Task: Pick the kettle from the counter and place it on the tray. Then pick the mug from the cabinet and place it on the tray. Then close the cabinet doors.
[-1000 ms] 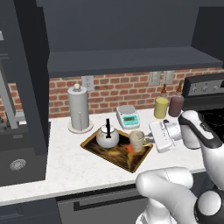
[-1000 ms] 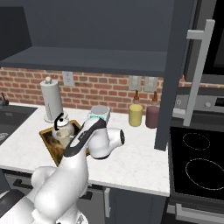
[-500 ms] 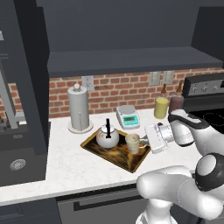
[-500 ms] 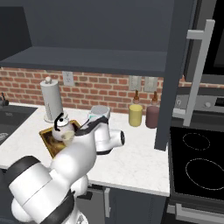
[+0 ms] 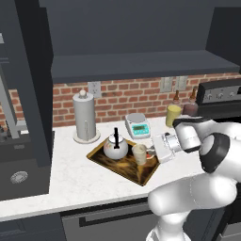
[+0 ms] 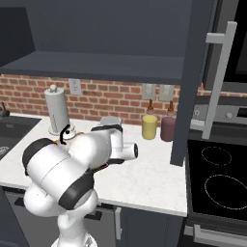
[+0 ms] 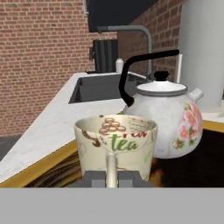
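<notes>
The silver kettle (image 5: 116, 147) with its black handle stands on the patterned tray (image 5: 126, 167) on the white counter (image 5: 70, 181). Right beside it, over the tray, is the cream mug (image 5: 140, 154). My gripper (image 5: 151, 151) reaches in from the right and is shut on the mug's handle. In the hand view the mug (image 7: 116, 142) is close in front, its handle pinched between my fingertips (image 7: 94, 178), with the kettle (image 7: 164, 120) just behind it. Whether the mug's base touches the tray (image 7: 41, 169) is hidden. The cabinet (image 5: 132, 66) above stands open, its door (image 6: 193, 82) swung out.
A grey paper-towel cylinder (image 5: 84, 117) and a small scale (image 5: 138, 125) stand behind the tray. A yellow jar (image 5: 172, 114) and a maroon jar (image 5: 190, 108) sit by the brick wall. The sink (image 5: 19, 176) lies left, the stove (image 6: 222, 178) right.
The gripper has carried the mug a little to the left over the tray, closer to the kettle. The arm's elbow has swung round. The jaws stayed shut.
</notes>
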You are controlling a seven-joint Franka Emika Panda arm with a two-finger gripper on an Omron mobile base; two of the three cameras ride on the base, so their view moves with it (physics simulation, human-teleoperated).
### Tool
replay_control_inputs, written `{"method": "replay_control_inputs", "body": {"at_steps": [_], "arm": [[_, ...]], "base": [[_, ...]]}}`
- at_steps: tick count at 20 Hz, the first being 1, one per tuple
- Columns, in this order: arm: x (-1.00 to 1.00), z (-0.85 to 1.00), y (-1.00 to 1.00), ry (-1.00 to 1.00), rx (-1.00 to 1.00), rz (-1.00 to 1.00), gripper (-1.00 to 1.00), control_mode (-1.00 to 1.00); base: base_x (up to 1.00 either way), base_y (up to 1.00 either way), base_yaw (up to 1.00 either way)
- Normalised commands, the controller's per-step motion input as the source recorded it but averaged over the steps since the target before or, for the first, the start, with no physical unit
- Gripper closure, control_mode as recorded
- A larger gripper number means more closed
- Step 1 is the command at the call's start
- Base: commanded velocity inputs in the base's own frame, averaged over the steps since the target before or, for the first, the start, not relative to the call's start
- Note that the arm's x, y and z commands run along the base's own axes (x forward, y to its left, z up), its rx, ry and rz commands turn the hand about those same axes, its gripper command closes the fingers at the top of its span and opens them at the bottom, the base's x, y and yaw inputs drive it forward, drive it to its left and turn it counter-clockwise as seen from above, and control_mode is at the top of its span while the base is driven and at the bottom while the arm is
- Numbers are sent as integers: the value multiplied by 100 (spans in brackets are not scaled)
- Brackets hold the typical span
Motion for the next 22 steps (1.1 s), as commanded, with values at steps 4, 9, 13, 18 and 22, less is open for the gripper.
{"method": "replay_control_inputs", "body": {"at_steps": [4, 9, 13, 18, 22], "arm": [[25, -29, 0, 0, 0, 2, 100, -100], [14, -31, 0, -1, 0, 6, 100, -100], [4, -29, 0, -4, 0, 9, 100, -100], [0, -15, 0, -2, 0, 9, -100, -100], [-5, 0, 0, 0, 0, 3, -100, -100]], "base": [[0, 0, 0], [0, 0, 0], [0, 0, 0], [0, 0, 0], [0, 0, 0]]}}
